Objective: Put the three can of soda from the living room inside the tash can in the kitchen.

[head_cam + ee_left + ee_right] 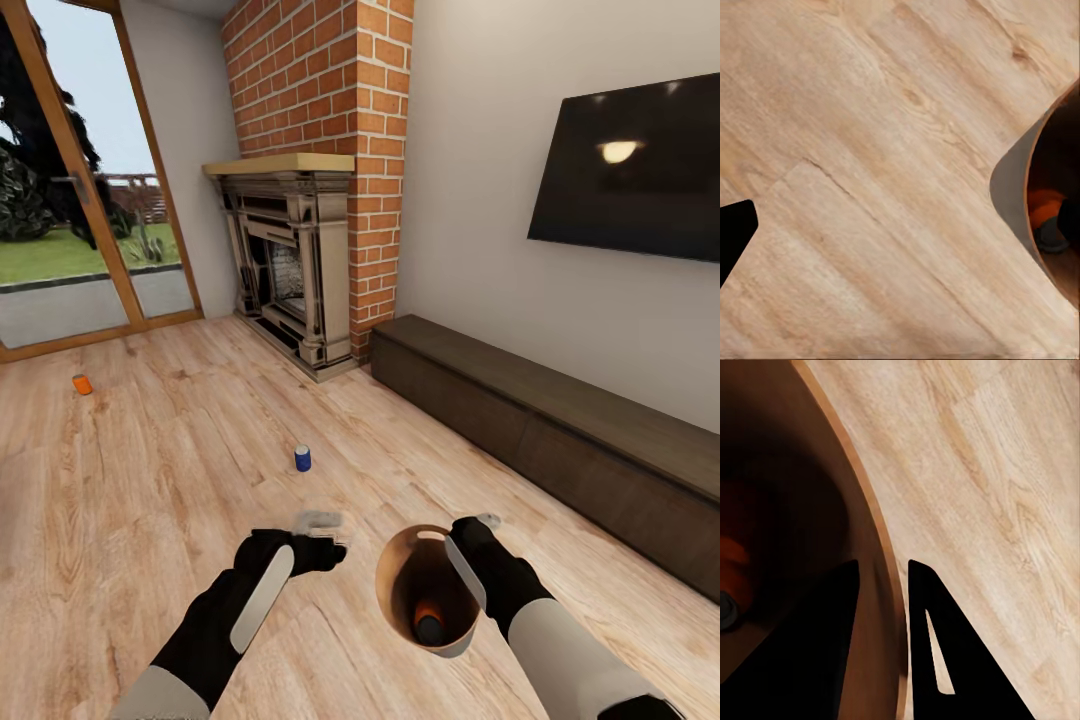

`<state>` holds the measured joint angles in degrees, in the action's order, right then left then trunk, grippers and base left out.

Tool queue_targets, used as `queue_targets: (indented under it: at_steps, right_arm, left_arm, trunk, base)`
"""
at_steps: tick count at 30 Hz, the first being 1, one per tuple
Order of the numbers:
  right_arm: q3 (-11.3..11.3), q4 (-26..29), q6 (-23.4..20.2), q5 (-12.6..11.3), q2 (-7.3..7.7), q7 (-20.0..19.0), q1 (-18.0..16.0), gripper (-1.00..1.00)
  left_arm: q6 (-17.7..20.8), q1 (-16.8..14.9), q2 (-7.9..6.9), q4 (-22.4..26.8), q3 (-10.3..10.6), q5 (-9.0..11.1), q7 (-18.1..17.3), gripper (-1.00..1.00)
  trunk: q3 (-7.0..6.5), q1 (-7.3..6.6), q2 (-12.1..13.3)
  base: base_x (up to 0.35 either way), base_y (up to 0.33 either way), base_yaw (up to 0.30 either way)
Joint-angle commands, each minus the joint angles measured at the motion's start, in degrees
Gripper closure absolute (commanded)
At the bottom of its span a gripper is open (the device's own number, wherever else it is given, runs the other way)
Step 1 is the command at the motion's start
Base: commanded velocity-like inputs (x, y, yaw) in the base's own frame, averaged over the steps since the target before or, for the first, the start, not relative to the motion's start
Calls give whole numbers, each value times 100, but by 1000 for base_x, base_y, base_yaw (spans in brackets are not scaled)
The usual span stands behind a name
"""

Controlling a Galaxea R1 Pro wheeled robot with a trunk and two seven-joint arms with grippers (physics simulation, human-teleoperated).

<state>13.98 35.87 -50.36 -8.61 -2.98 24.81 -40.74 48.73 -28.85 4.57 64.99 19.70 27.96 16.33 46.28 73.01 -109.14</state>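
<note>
Pale wood plank floor (150, 480), grain and knots showing, matt sheen. Rough red brick on the fireplace (330, 90), glossy black TV (630, 165), and the tash can (410, 560) glows smooth coppery-brown inside.

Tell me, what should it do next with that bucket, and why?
Probably roll toward the blue can just ahead. The right gripper pinches the bin's wall, one orange can lies inside, and a second orange can waits farther off near the glass door.

Bright even daylight, lamp glare on the TV (630, 165), soft render blur.
</note>
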Motion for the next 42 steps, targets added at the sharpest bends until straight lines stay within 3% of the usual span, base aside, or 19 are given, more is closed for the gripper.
queue_targets:
  at_steps: [1,6,11,16,25,42]
  right_arm:
    - [0,4,0,14,3,-13,-3,100]
    - [-5,13,0,10,7,-25,3,100]
    - [-189,25,7,3,1,-41,12,100]
    - [-311,34,7,-7,-12,-40,13,100]
    - [-319,42,3,-4,-4,-29,17,100]
    - [-316,43,8,-7,-6,-29,22,100]
  left_arm:
    - [-2,-22,0,-156,-42,1,10,-100]
    - [-3,-145,-6,-558,-107,-2,55,-100]
    - [-4,-289,-8,-894,-139,13,427,-100]
    - [-17,-362,-8,-967,-417,21,651,-100]
    - [-221,-367,-8,-971,-467,45,610,-100]
    - [-250,-367,-8,-977,-467,0,608,-100]
  trunk:
    - [-1,0,0]
    - [-1,0,0]
    - [-1,0,0]
    - [-1,0,0]
    - [-1,0,0]
    - [-1,0,0]
  base:
    - [0,0,0]
    - [0,0,0]
    - [0,0,0]
    - [0,0,0]
    - [0,0,0]
    - [0,0,0]
